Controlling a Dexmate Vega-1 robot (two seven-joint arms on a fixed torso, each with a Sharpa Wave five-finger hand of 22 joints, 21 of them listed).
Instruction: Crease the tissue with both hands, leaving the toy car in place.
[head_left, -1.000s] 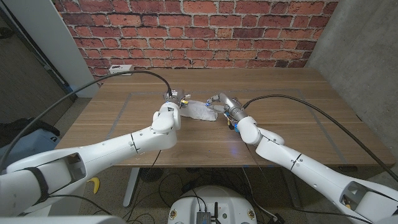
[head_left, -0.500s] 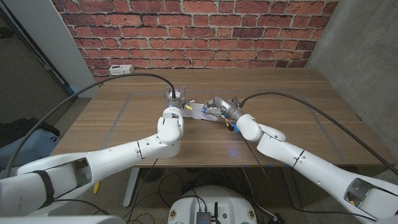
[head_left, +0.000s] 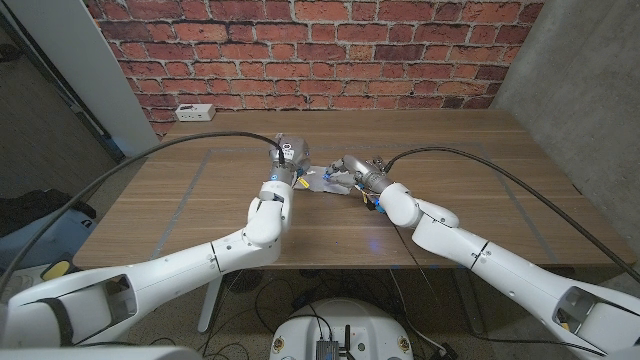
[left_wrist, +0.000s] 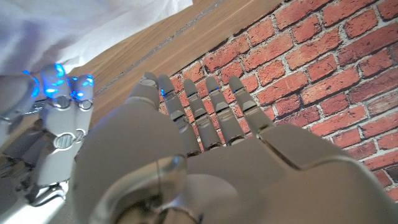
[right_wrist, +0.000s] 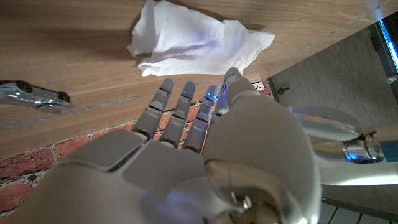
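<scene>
1. Wooden tabletop (head_left: 200, 200) before a brick wall (head_left: 300, 50) carries the white tissue (right_wrist: 199, 43), which lies rumpled and partly doubled over near the middle, between the two hands.
2. Lying off to one side of the tissue in the right wrist view, and well apart from it, is the toy car (right_wrist: 34, 93) (small and silvery, on its wheels). Nothing touches it.
3. The right hand (head_left: 352, 170) sits just beside the tissue. Its fingers (right_wrist: 186, 102) reach out side by side, slightly bent, and clamp on nothing. Whether the nearest fingertip actually touches the paper's edge I cannot tell.
4. On the tissue's other side is the left hand (head_left: 285, 160). In its own wrist view the fingers (left_wrist: 211, 106) are straight and close together, also holding nothing.
5. Over the last second the left hand has risen and shifted a little, staying beside the tissue. The right hand has edged in a little, and less of the paper shows between them than before.
6. That likely means both hands are now bracketing the tissue, ready to press it together, so the crease proper seems only begun. The car's distance should keep it undisturbed if the hands close inward.
</scene>
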